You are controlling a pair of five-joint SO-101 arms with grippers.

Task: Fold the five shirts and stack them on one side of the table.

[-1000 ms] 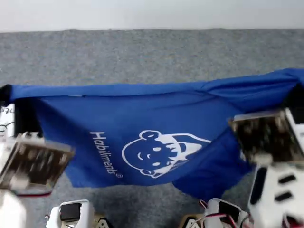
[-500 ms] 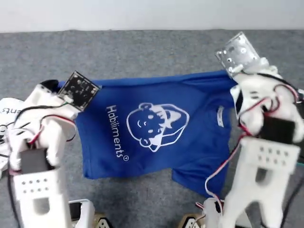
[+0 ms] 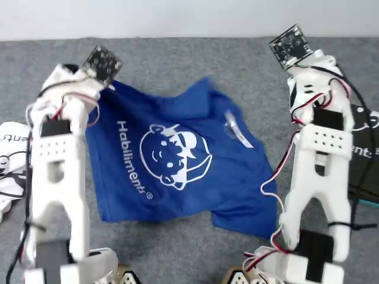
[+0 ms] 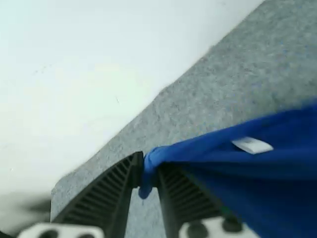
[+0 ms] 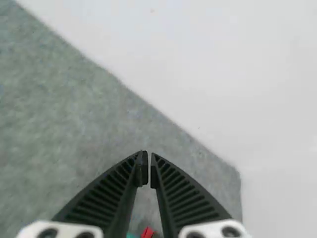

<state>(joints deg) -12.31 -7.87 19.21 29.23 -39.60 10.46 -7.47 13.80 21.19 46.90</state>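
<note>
A blue shirt (image 3: pixel 177 171) with a white cartoon print lies rumpled on the grey table (image 3: pixel 195 65), its far right part folded over. My left gripper (image 4: pixel 147 173) is shut on a far corner of the blue shirt (image 4: pixel 247 168), next to a small white label. The left arm (image 3: pixel 56 148) stretches along the shirt's left side toward the far edge. The right arm (image 3: pixel 323 154) stretches up the right side, clear of the cloth. My right gripper (image 5: pixel 146 168) is shut with nothing in it, over bare table near the white wall.
A white shirt (image 3: pixel 9 157) lies bunched at the left edge of the table. A black shirt (image 3: pixel 364 157) lies at the right edge beside the right arm. A white wall (image 3: pixel 189 18) runs behind the far table edge.
Both arms swung out toward the far edge. The right gripper let go of the blue shirt, and its right side dropped and slid left. The left gripper kept its hold.
</note>
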